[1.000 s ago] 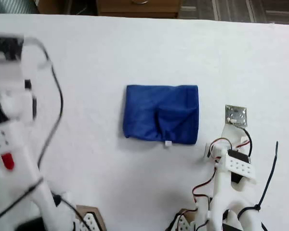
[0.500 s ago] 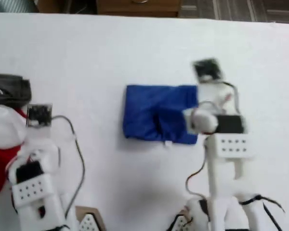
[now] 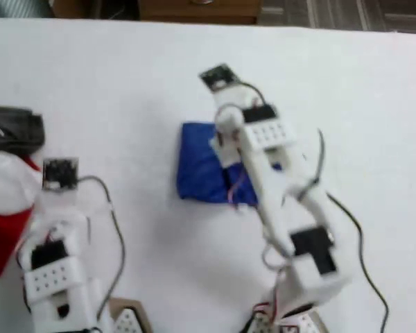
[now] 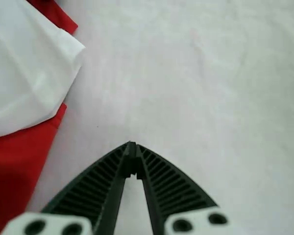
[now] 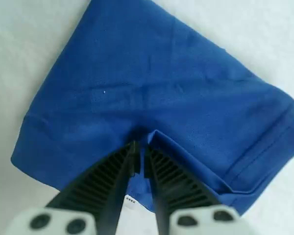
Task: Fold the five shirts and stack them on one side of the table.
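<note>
We've got the folded blue shirt (image 3: pixel 196 173) mid-way across the table (image 3: pixel 125 83), with the right claw (image 5: pixel 139 152) over it, all but closed, gripping nothing we can see. It's soft, light, floppy cloth, so we'd pinch a thick folded edge. The left claw (image 4: pixel 133 159) is closed and empty.

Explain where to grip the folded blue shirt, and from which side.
Likely the edge facing the pile. The blue shirt lies flat as a folded rectangle, so only edges offer a lip; that one is clear of the right arm, with bare table beside it. Come in low from there, one finger under all layers.
</note>
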